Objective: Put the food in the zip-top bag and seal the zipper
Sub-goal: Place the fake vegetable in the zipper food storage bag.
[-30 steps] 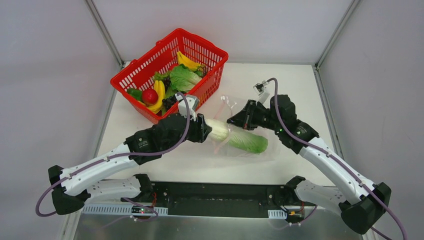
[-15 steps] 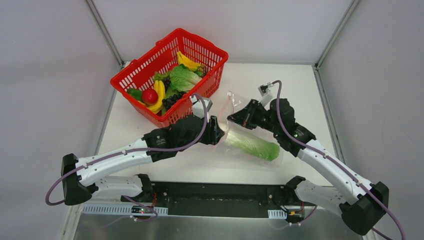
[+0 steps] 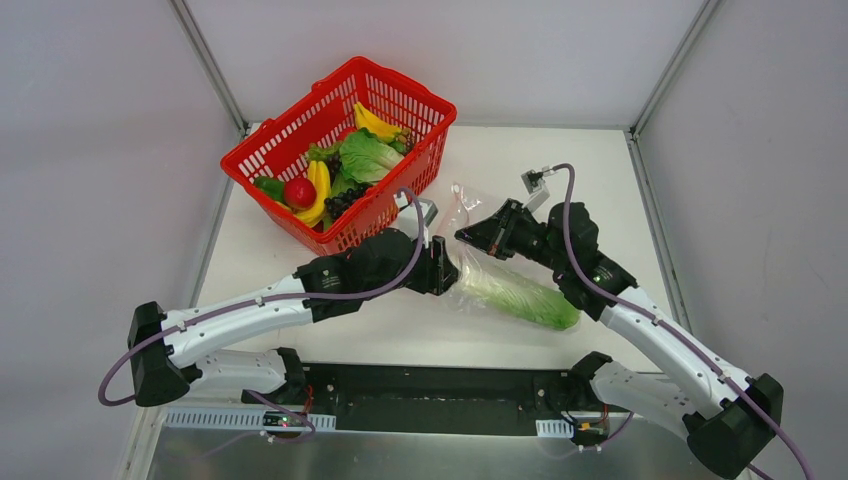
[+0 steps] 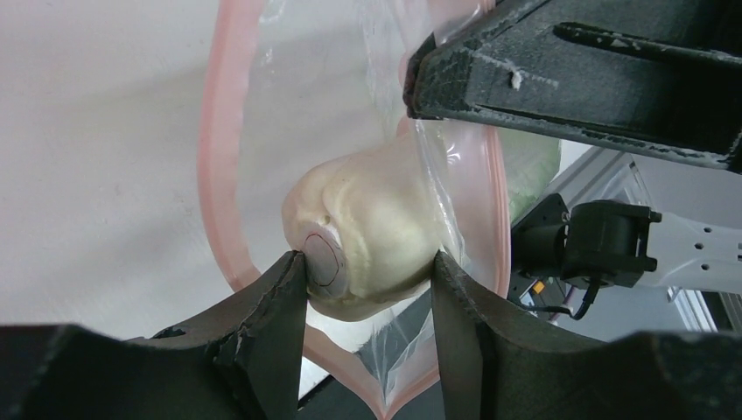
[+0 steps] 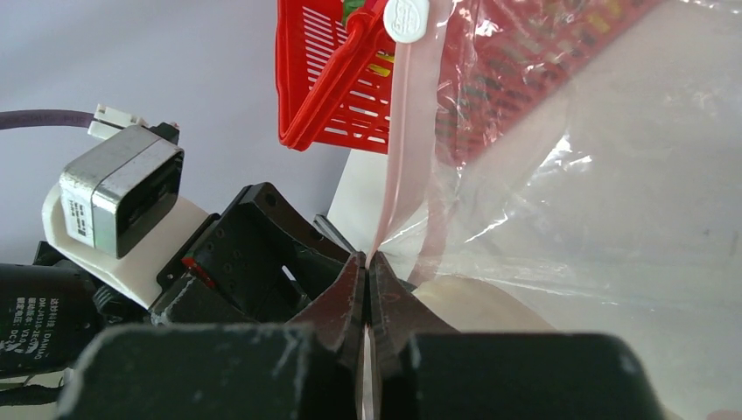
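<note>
A long white-green cabbage [image 3: 520, 297] lies inside the clear zip-top bag [image 3: 478, 262] at mid-table. My left gripper [image 3: 447, 268] is shut on the cabbage's white stem end [image 4: 367, 236] at the bag's mouth, inside the loop of the pink zipper [image 4: 214, 157]. My right gripper [image 3: 466, 238] is shut on the zipper strip [image 5: 404, 149] and holds the upper lip of the mouth up; the white slider [image 5: 406, 17] sits at the strip's far end. More food, bananas [image 3: 319, 186], leafy greens [image 3: 368, 155] and grapes [image 3: 341, 203], stays in the basket.
The red mesh basket [image 3: 283, 139] stands at the back left, close behind my left wrist. The two grippers are almost touching at the bag's mouth. The table's front edge runs just below the bag.
My left gripper has pushed the cabbage to the right, deeper into the bag, and the bag has slid right with it. My right gripper keeps its hold on the zipper.
</note>
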Available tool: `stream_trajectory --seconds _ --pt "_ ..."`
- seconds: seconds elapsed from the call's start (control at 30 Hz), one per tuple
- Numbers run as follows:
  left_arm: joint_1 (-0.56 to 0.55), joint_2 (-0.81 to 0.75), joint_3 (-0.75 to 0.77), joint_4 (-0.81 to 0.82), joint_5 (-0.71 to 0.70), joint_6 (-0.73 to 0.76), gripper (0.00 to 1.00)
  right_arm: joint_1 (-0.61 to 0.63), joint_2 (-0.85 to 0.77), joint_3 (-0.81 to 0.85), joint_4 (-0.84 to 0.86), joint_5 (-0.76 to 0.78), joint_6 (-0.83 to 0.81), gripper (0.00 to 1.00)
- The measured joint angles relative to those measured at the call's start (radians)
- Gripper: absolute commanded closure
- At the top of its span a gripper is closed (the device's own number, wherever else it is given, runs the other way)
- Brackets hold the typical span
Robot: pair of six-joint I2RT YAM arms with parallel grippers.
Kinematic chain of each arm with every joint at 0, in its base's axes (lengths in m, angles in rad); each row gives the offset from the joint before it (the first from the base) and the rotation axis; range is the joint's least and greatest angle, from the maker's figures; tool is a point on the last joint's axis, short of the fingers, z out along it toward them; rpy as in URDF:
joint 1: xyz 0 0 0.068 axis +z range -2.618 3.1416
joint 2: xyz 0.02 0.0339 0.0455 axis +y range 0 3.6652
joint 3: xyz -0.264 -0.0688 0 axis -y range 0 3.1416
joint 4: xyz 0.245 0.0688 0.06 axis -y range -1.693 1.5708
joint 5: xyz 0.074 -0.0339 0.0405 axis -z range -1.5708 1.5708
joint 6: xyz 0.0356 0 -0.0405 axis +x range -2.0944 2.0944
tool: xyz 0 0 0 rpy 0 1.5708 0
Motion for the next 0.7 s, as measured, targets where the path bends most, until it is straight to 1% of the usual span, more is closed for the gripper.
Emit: stream_trajectory --seconds 0.1,0.17,0.3,0.47,0.53,0.7 --pt "0.000 0.000 0.001 -0.002 0.022 0.002 0.72 0.000 0.000 0.000 -0.002 0.002 0.000 1.00" --pt "0.000 0.000 0.002 -0.010 0.035 0.005 0.62 0.000 -0.001 0.000 -0.009 0.003 -0.002 1.00" --pt "0.000 0.000 0.005 -0.034 0.055 0.020 0.51 0.000 -0.004 0.000 -0.027 0.004 -0.015 1.00" --pt "0.000 -0.008 0.017 -0.068 0.084 0.061 0.32 0.000 -0.022 -0.005 -0.045 -0.001 -0.053 1.00" --pt "0.000 -0.021 0.021 -0.074 0.100 0.074 0.28 0.000 -0.035 -0.013 -0.047 -0.009 -0.077 1.00" --pt "-0.001 -0.052 0.043 -0.105 0.122 0.104 0.27 0.000 -0.043 -0.026 -0.049 -0.037 -0.145 1.00"
